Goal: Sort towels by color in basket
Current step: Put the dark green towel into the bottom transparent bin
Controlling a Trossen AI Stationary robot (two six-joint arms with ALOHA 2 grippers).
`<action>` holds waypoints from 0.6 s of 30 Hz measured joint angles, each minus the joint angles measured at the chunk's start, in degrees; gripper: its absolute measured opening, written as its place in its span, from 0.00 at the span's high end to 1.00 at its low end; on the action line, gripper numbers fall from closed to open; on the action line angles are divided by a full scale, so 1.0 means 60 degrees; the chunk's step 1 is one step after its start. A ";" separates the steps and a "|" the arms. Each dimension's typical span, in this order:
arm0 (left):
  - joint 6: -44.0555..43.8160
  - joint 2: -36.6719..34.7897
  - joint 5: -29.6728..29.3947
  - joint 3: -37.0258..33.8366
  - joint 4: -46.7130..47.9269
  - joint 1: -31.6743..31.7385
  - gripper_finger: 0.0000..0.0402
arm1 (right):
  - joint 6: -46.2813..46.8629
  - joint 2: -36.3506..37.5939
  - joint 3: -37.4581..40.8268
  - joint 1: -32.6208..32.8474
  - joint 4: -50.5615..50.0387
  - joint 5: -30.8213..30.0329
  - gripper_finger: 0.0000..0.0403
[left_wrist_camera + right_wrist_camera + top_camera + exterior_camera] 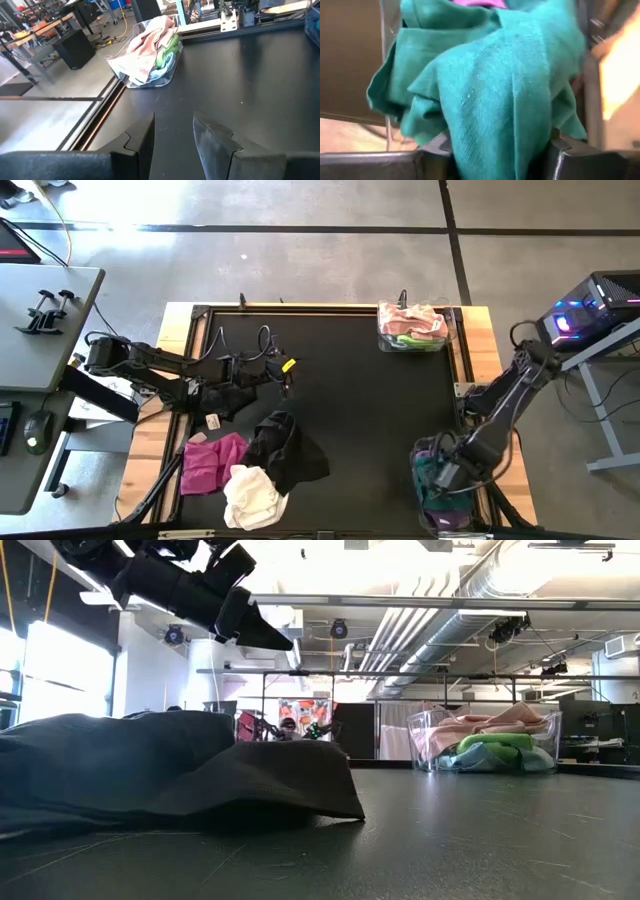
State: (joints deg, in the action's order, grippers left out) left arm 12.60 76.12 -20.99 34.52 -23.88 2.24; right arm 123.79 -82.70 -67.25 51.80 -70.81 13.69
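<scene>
A crumpled teal woven-cloth towel (490, 85) fills the picture, draped between the right hand's (495, 157) two dark fingers (427, 152), which stand apart on either side of it. A magenta cloth (477, 3) peeks just beyond the teal towel.

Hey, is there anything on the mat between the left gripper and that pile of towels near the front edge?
Nothing visible blocks it. The left gripper, fingers apart and empty, hovers over bare black mat. The black towel, magenta towel and cream towel lie just in front of it, uncovered.
</scene>
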 joint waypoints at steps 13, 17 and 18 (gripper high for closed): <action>-0.0322 0.0000 0.0004 0.0000 0.0029 -0.0011 0.69 | 0.0387 -0.0828 -0.0570 0.0712 -0.0353 -0.1977 0.71; -0.0343 0.0000 0.0004 0.0000 0.0089 -0.0011 0.69 | -0.0487 -0.1088 -0.0231 0.0679 0.0006 -0.2743 0.69; -0.0343 0.0000 0.0004 0.0000 0.0084 -0.0011 0.69 | -0.0497 -0.1089 -0.0197 0.0679 0.0043 -0.2738 0.67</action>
State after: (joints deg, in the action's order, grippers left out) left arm 10.55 76.12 -20.97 34.52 -23.38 2.17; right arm 120.81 -89.23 -68.43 55.88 -70.56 -2.74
